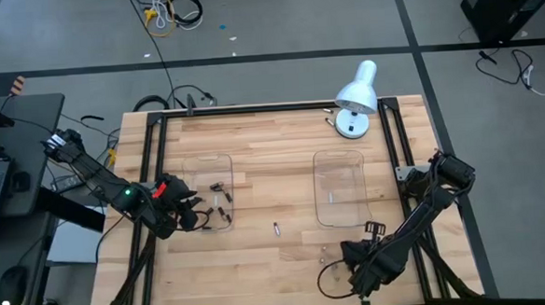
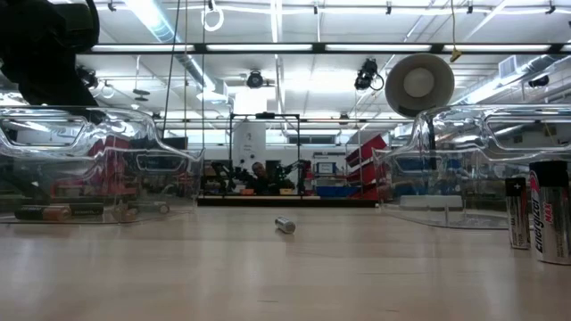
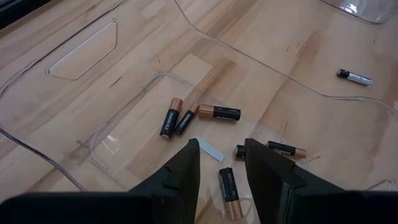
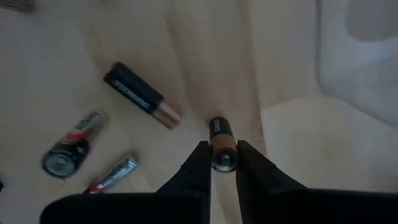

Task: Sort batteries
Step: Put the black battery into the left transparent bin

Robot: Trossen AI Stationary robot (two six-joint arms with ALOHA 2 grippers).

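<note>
Wooden table (image 1: pixel 273 171), lamp (image 1: pixel 356 97) at your far edge | your left gripper (image 3: pixel 222 163) hangs released over dark batteries (image 3: pixel 200 116) inside the left clear tray (image 1: pixel 208 165) | your right gripper (image 4: pixel 222 163) is clenched around a copper-topped battery (image 4: pixel 222 144) near the front edge, beside loose batteries (image 4: pixel 140 94) | one silver battery (image 1: pixel 276 229) lies between trays.

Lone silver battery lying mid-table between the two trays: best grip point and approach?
Take the silver battery at mid-body, from straight above, jaws closing across its round sides. It lies flat on the bare table, clear of both trays, so there is room on each side. It could roll, so centre the tool over it before closing.
</note>
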